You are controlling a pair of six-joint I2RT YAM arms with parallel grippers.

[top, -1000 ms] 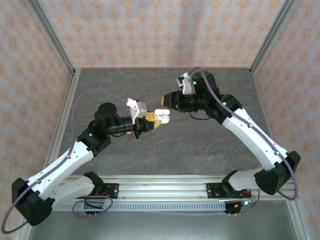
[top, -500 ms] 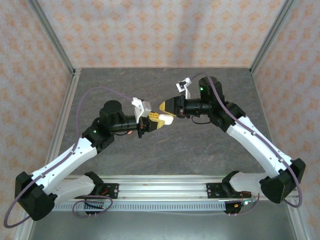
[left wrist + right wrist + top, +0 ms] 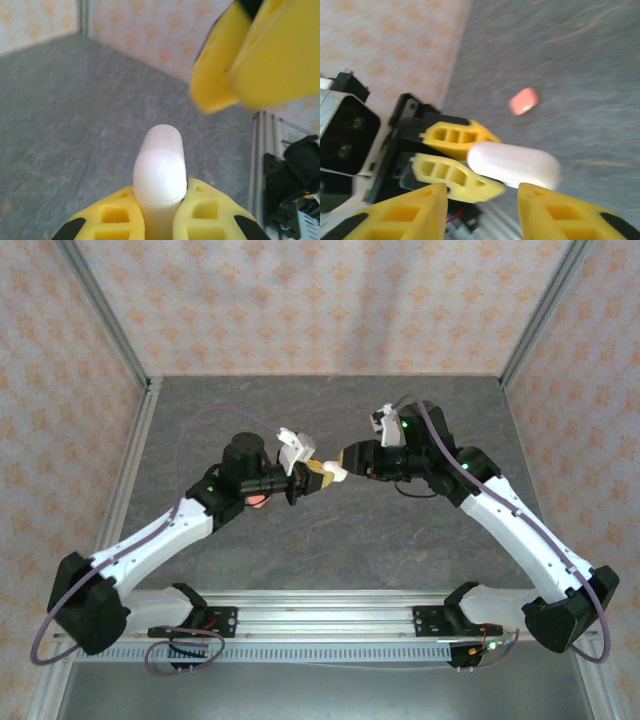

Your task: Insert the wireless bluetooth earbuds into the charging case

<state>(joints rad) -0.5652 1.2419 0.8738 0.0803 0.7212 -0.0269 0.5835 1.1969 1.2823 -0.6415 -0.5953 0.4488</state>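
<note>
White case [image 3: 160,165]: its lower end is buried between the yellow jaws of the left gripper [image 3: 160,194] and cropped by the bottom edge. Right gripper [image 3: 247,55]: blurred and cut off at the top edge. Pink case [image 3: 524,100]: a soft blur on the counter [image 3: 590,55], half hidden under the left arm from overhead.

table [image 3: 400,540]: grey stone-look | walls [image 3: 330,305]: peach floral | frame [image 3: 100,310]: aluminium
</note>
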